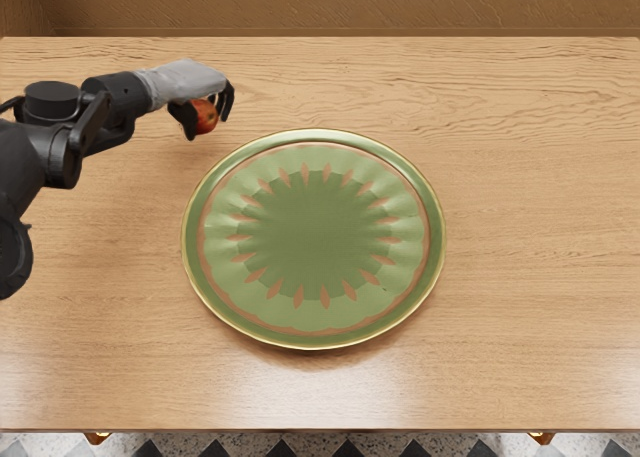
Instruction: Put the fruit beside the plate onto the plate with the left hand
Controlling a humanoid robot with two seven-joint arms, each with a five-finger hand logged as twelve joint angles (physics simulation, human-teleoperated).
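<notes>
Obstructions: the fruit (pixel 206 116) is only partly visible. It shows as a small red-orange body, with its top covered by the left hand (pixel 192 87) and its sides screened by dark fingers (pixel 187 121). It is an apple, but whether it rests on the table or is lifted clear of it cannot be determined. The left arm (pixel 60 137) is cut off by the picture's left edge; only its dark links and wrist show.

Left hand: grey-backed, reaching in over the far left part of the table, palm down. The fingers curl downward around the fruit, one dark digit on each side of it. The hand is grasping the fruit.

Location: fruit and hand stand just beyond the upper-left rim of the plate (pixel 313 227), near it but outside it, over bare wood. The plate, green with a gold rim and orange petal markings, lies flat at the table's centre.
</notes>
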